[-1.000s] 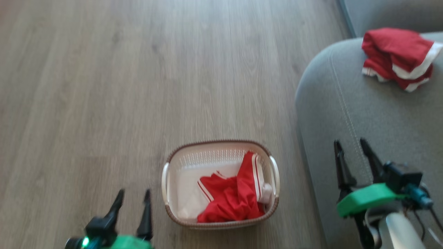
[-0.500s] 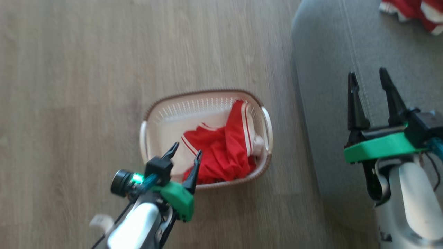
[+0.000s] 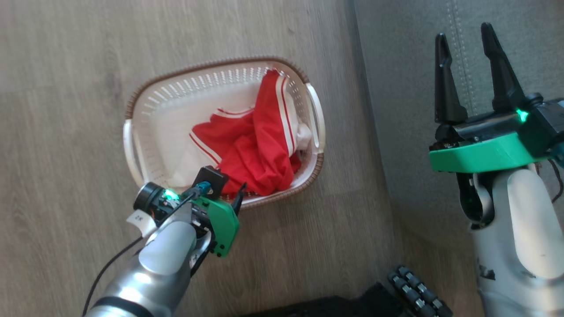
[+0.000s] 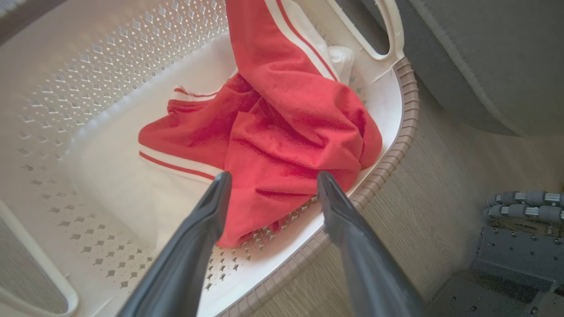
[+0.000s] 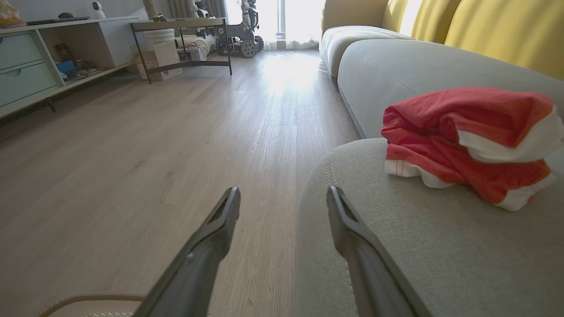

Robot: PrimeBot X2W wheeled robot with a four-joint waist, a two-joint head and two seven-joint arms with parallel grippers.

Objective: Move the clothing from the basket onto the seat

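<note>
The white perforated basket with its brown rim stands on the wooden floor beside the grey seat. Red clothing with white stripes lies crumpled in its right half. My left gripper hangs open over the basket's near rim. In the left wrist view its fingers straddle the near edge of the clothing just above it, with nothing gripped. My right gripper stands open and empty over the seat's front edge. Another red garment with white trim lies on the seat.
My wheeled base sits on the floor just right of the basket's near end. Open wooden floor stretches left of the basket. In the right wrist view a low shelf unit and a metal-legged table stand far off.
The head camera has tipped down, so the basket looks higher and larger. My left gripper has moved from beside the basket to over its near rim, above the clothing. Both grippers stayed open.
</note>
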